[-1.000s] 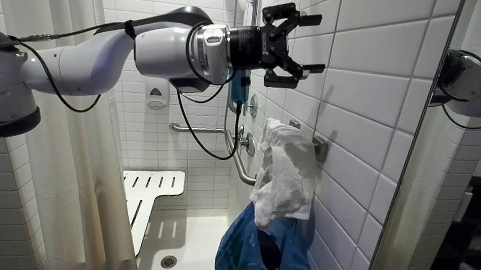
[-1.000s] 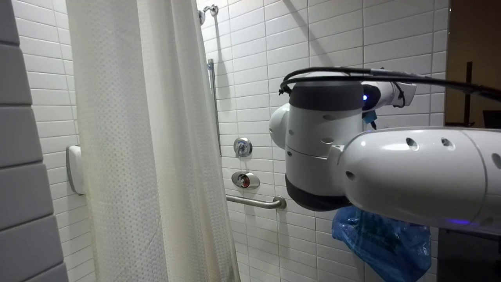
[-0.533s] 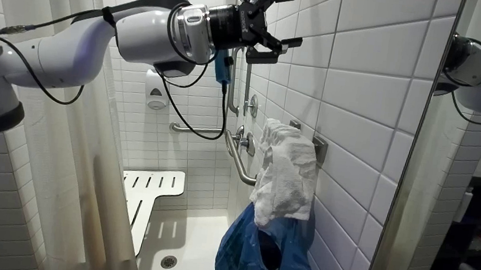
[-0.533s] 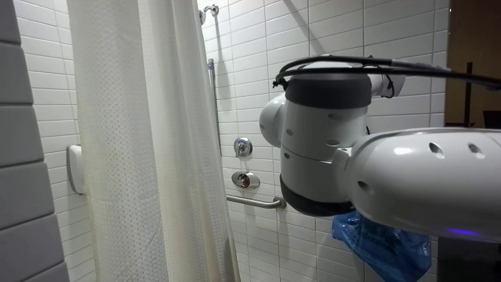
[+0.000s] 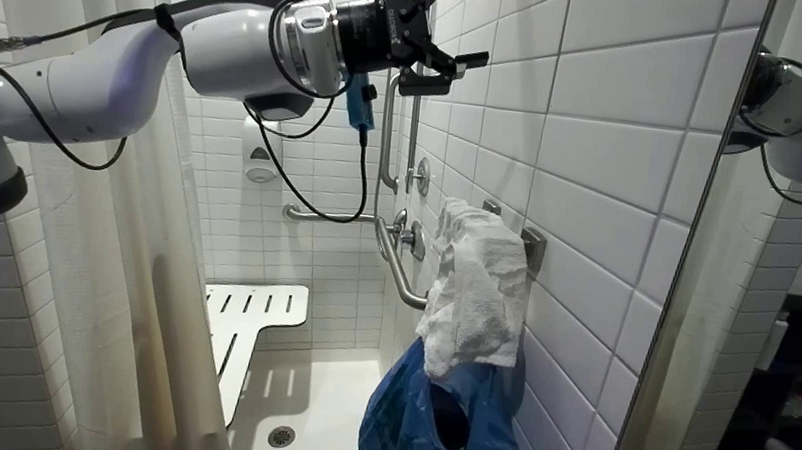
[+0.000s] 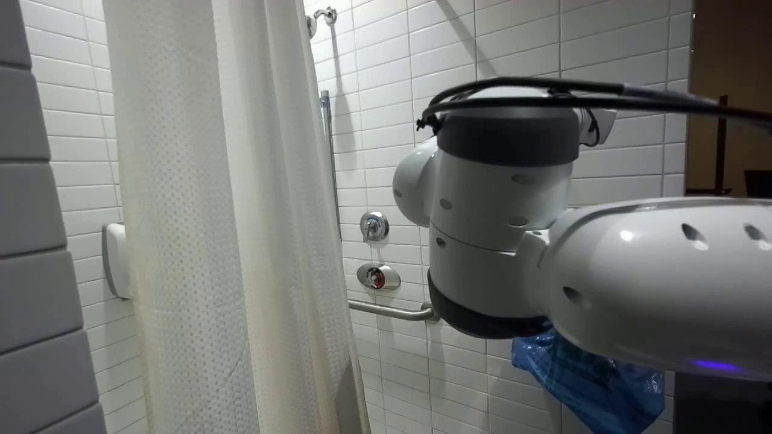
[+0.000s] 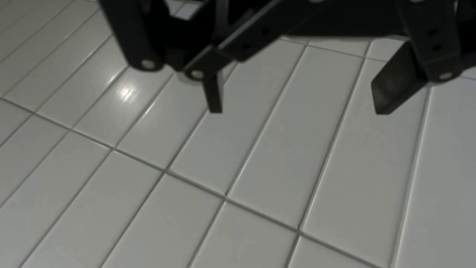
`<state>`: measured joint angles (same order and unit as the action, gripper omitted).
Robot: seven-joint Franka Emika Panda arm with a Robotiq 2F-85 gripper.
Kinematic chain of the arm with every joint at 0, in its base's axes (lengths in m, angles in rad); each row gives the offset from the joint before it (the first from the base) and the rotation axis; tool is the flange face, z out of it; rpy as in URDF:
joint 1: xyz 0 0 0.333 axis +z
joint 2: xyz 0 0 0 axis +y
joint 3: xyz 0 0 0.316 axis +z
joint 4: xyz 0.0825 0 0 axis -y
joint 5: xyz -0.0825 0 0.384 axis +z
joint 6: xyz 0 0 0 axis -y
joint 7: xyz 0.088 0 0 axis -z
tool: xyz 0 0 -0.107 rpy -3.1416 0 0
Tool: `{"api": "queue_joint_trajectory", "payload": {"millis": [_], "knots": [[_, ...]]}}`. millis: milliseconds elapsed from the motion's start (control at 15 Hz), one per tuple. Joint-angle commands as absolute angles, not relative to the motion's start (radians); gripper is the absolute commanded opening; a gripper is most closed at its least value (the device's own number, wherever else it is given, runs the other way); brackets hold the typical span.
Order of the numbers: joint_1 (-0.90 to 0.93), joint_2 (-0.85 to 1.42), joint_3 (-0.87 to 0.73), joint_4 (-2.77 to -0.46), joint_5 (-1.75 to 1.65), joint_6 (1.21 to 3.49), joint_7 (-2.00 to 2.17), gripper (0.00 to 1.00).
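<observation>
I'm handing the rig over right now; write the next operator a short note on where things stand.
Gripper: open, holding nothing, raised in front of the tiled wall.
White towel: hanging at the wall, lower than the gripper and apart from it.
Blue bag: just below the towel, its top partly hidden by it.
Done: jaws stand open; no other finished step shows.
Left, as I judge it: any grip, since neither towel nor bag is held.

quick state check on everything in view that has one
gripper: open, holding nothing
towel: hanging, rumpled
bag: hanging, mouth open
curtain: hanging, partly drawn
seat: folded down
arm light: lit blue-violet
</observation>
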<state>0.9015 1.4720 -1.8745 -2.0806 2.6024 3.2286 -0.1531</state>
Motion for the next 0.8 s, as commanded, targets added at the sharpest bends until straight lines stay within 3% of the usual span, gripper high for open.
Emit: {"api": "queue_joint_trajectory", "payload": {"millis": [0, 733], "knots": [[0.938, 1.472, -1.893, -2.087, 2.602, 3.213, -0.162, 1.0], [0.978, 1.472, -1.891, -2.086, 2.602, 3.214, -0.166, 1.0]]}}
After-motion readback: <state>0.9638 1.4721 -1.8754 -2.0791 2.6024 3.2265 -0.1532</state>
